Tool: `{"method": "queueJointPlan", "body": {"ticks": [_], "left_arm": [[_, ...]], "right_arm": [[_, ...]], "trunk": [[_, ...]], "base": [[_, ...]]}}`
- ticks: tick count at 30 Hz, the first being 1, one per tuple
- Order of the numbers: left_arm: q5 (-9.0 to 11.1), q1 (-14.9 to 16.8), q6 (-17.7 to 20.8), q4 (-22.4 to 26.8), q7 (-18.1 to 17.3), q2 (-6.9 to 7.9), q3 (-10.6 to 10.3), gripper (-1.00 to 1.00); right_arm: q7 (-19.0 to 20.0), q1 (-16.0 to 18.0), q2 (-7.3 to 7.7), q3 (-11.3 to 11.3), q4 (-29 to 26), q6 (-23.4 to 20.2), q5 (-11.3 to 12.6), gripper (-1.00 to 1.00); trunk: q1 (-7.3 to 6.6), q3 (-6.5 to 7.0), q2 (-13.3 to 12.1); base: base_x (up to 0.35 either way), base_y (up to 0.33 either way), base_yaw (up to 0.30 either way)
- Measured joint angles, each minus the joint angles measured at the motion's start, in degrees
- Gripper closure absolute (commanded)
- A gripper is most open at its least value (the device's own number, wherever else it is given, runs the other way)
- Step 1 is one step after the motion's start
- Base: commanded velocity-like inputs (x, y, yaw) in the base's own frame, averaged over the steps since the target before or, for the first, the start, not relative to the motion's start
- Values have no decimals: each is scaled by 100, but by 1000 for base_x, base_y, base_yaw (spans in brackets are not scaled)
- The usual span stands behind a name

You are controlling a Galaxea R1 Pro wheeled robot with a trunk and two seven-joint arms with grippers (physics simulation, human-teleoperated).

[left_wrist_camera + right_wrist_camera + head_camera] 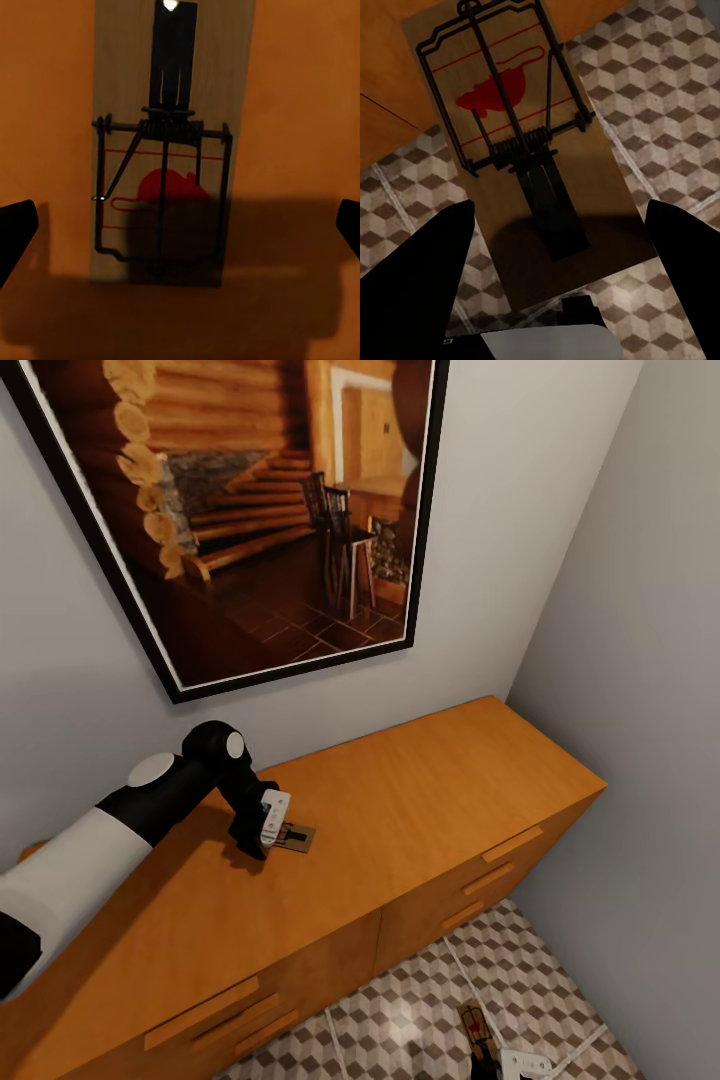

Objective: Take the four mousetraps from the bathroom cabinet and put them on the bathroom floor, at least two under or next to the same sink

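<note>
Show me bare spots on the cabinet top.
The cabinet top is bare from the mousetrap right to the corner wall, and along the front edge. Crowded only where the left gripper hovers over that trap.

The cabinet top lies bare and open right of the left pincer — one mousetrap flat under its spread fingers. Grey walls close in behind and on the right; the framed picture hangs well above.
</note>
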State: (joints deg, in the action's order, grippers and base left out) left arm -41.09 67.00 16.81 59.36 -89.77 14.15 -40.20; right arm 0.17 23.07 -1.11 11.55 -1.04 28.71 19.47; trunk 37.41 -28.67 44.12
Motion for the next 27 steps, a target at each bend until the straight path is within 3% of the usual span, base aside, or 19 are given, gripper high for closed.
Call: {"method": "queueJointPlan", "body": {"ticks": [27], "left_arm": [[-3,1,0,-151,0,-22,0,-100]], "right_arm": [[0,0,1,0,0,0,0,100]], "trunk": [[0,0,0]], "base": [[0,0,0]]}}
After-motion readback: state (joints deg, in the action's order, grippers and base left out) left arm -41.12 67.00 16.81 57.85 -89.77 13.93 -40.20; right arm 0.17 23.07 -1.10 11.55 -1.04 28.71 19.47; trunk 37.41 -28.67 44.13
